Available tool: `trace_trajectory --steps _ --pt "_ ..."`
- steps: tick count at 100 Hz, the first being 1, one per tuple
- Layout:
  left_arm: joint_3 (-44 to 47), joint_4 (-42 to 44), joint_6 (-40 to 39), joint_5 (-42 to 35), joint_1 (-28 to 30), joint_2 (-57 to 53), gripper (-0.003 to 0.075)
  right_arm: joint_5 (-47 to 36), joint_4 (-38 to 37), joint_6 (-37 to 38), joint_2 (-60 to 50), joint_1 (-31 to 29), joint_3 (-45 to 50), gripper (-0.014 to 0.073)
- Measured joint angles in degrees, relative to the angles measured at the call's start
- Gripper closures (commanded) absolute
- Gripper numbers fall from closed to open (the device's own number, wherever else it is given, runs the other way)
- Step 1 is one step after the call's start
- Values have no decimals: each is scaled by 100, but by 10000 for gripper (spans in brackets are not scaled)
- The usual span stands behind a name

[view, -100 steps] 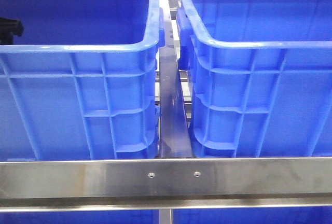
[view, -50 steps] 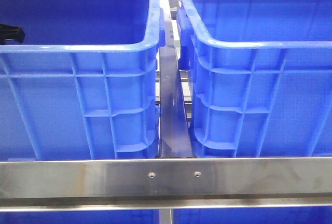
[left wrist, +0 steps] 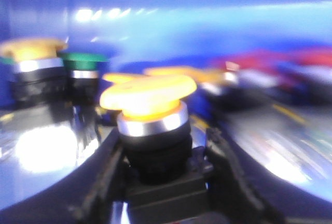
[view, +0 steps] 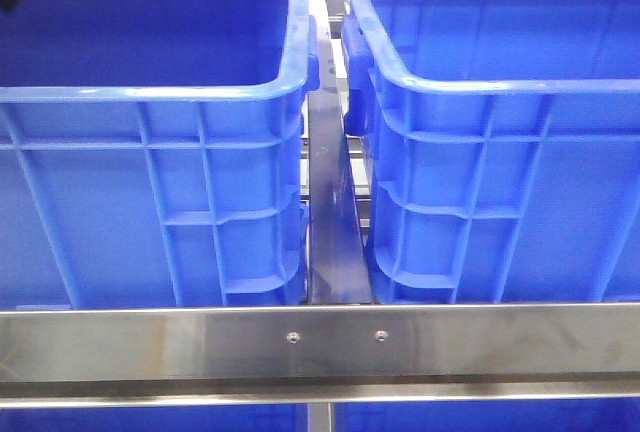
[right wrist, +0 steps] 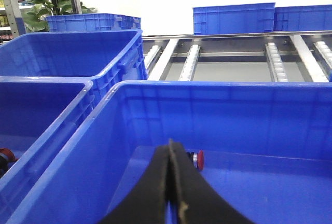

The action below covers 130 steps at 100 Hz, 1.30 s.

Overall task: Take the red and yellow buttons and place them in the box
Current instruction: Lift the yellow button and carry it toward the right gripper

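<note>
Left claw (left wrist: 155, 182): clenched on yellow button (left wrist: 149, 93)
Right claw (right wrist: 170, 182): clenched, holding nothing, above blue crate (right wrist: 155, 92)
Red button (right wrist: 199, 159): inside crate

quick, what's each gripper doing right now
Left gripper: around a yellow button, fingers on both sides; it is clamped.
Right gripper: closed, empty, over a blue crate.

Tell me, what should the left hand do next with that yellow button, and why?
Probably carry it to the box and release. The left hand is rising with the yellow button, its fingers on either side of the black base. The picture is blurred, but the hand grips already.
</note>
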Motion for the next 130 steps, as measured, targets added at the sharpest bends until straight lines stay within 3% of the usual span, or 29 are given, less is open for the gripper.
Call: trace_trajectory --steps 75,97,130 --pt "1288 -53 159 164 -1761 -3808 739 0 0 0 0 0 0 662" --pt "1300 -151 172 -39 -2665 -3990 739 46 0 0 0 0 0 662" --pt "1310 -162 185 -942 -3783 -3227 739 256 0 0 0 0 0 655"
